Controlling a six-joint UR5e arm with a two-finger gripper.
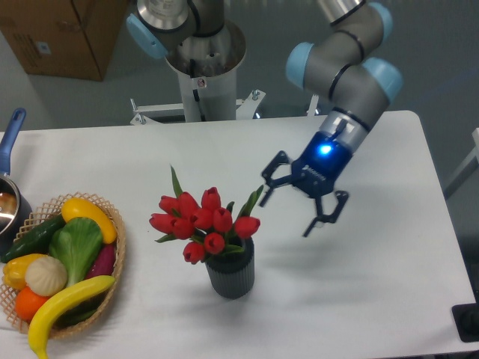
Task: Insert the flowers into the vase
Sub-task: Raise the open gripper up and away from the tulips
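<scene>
Flowers [203, 223] stand in vase [230, 274], stems down in mouth, heads leaning away from tool. Vase upright on desk [359, 299]. Tool [299, 202] spread, empty, beside blooms, clear of them. Insertion judged complete; only withdrawal left.

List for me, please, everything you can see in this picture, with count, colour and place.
flowers: one bunch, red heads with green leaves, standing in the vase
vase: one, dark grey, ribbed, table centre
basket: one, wicker, left edge, holding toy vegetables in green, yellow, purple, orange, white
pot: one, blue handle, far left
cardboard box: one, brown, top left
table: one, white
end effector: one, black, open, right of the flowers, holding nothing
</scene>
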